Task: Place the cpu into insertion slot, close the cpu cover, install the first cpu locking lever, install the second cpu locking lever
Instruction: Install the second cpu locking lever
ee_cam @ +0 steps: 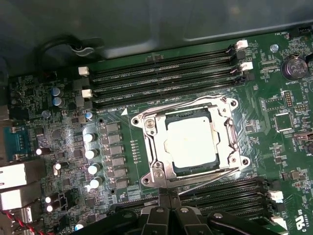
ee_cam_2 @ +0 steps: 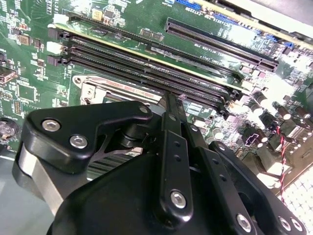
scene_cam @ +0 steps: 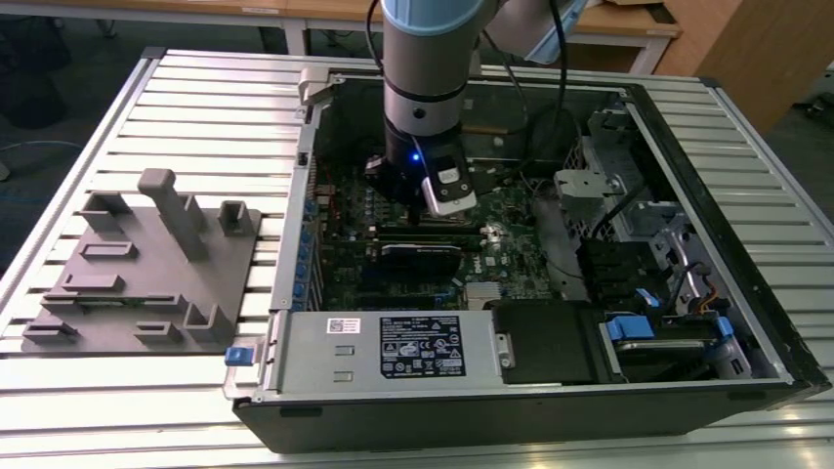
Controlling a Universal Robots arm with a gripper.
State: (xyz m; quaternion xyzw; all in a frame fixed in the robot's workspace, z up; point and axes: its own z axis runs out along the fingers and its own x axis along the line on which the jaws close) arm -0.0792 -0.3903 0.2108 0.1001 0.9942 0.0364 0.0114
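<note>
pincer (ee_cam: pixel 168 198) – fingers pressed together, grasping nothing, hovering at the socket's 6 o'clock edge | cpu (ee_cam: pixel 190 142) sitting in the insertion slot (ee_cam: pixel 152 172), cpu cover (ee_cam: pixel 222 129) lying down around it | handling – likely light, stiff, fragile; taking it by the edges

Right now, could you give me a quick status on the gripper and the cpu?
Gripper low over the motherboard, beside the socket. Cpu seated in the insertion slot, cpu cover closed around it. Nothing lying across it.
</note>
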